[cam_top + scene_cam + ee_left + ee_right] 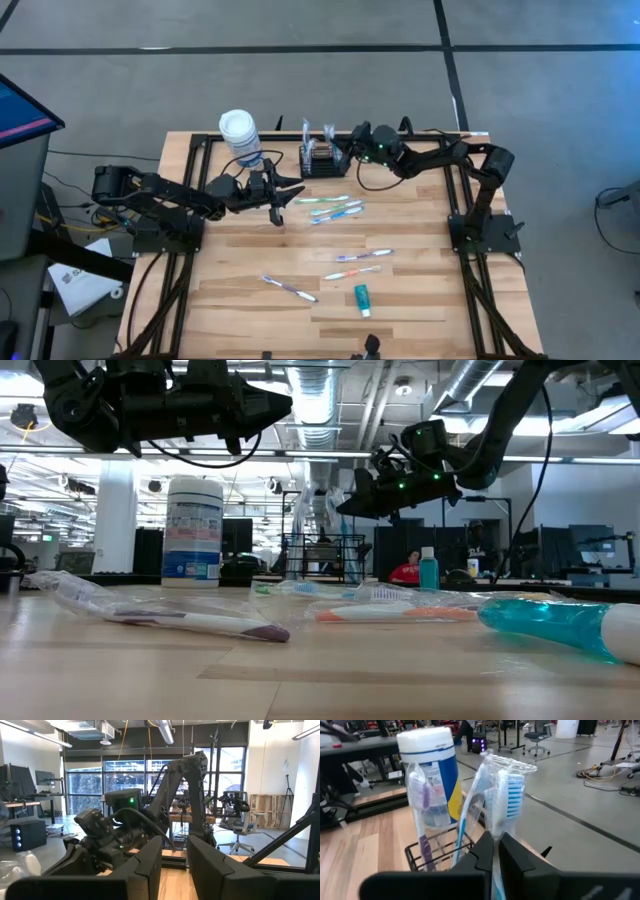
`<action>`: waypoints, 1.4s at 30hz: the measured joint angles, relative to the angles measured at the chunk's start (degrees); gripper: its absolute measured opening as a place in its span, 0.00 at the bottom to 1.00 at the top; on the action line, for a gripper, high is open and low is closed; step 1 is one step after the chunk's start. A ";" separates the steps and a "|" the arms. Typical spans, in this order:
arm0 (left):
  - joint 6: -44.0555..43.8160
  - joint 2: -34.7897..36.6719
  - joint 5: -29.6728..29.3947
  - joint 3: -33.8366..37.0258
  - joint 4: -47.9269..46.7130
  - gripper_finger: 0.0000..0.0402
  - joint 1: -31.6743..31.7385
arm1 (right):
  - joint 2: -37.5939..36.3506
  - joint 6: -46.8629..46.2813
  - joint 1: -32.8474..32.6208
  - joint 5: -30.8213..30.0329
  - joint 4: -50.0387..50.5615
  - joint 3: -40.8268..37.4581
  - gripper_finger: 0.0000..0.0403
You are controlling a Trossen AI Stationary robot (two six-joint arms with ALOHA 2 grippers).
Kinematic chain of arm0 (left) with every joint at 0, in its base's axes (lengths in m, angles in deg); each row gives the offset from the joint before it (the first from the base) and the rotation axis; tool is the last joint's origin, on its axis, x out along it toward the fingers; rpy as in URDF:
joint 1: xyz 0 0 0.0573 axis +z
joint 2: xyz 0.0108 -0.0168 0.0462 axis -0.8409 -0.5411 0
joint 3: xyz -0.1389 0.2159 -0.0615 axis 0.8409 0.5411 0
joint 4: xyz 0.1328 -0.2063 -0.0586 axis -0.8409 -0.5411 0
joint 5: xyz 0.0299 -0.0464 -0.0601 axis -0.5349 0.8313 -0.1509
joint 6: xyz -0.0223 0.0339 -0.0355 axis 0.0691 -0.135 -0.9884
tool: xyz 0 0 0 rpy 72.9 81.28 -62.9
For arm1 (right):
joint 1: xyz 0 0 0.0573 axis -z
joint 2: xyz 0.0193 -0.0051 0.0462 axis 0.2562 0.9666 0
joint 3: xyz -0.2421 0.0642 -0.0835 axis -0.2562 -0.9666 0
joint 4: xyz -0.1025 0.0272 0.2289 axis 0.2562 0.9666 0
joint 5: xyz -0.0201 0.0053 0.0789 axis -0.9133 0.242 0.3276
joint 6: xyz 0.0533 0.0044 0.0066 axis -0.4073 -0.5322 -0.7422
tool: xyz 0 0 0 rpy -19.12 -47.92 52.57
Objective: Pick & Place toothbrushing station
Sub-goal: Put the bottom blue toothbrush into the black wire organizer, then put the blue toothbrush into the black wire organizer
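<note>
The black wire-mesh basket [320,163] stands at the table's far edge, also in the low view [322,560] and the right wrist view [427,857]. Wrapped toothbrushes stand upright in it, one of them purple [422,810]. My right gripper [338,152] is at the basket's right side, shut on a wrapped blue-bristled toothbrush [507,800]. My left gripper [287,196] is open and empty, raised above the table left of the loose toothbrushes [332,206]; its wrist view [175,865] shows the gap between its fingers. My right gripper pinches the wrapped blue-bristled toothbrush between its two fingers, on the shaft just below the head [495,842]. The fingers come about level from the table's right and lie across it. The toothbrush stands upright, head up; the fingers hide its lower end.
A white-lidded round canister with a blue label [240,138] stands left of the basket. Several wrapped toothbrushes [365,256] [290,288] and a teal toothpaste tube [362,297] lie on the wooden table nearer the front.
</note>
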 joint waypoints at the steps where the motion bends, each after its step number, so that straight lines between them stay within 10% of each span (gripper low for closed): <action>1: 0.00 0.00 0.00 0.00 0.00 0.22 0.00 | 0.00 0.08 -0.15 0.11 0.44 0.00 0.05; 20: 0.00 0.00 0.00 0.02 -0.28 0.22 0.00 | -1.97 1.71 -0.16 0.24 3.60 0.02 0.28; 42: 0.00 0.00 -0.02 0.04 -0.37 0.22 -0.01 | -17.76 4.29 -2.94 -0.26 30.97 0.04 0.41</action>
